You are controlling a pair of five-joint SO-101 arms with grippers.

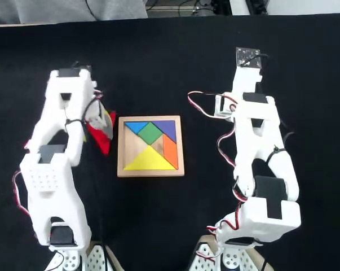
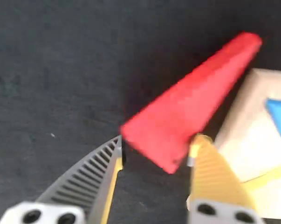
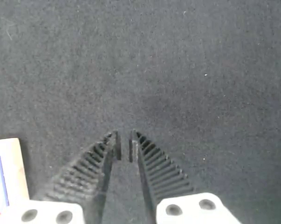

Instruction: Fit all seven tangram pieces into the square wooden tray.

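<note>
The square wooden tray [image 1: 151,173] lies on the black worktop [image 1: 158,56] between the two arms. Inside it sit blue, green, purple, orange and yellow pieces, with a bare wood-coloured patch at its left side. Just beside the tray's left edge, the left claw [image 2: 156,144] is clamped on the red piece [image 2: 191,107], which is tilted with its far end pointing at the tray. The right claw [image 3: 124,142] has its fingers almost together on nothing, above bare worktop near a tray corner.
</note>
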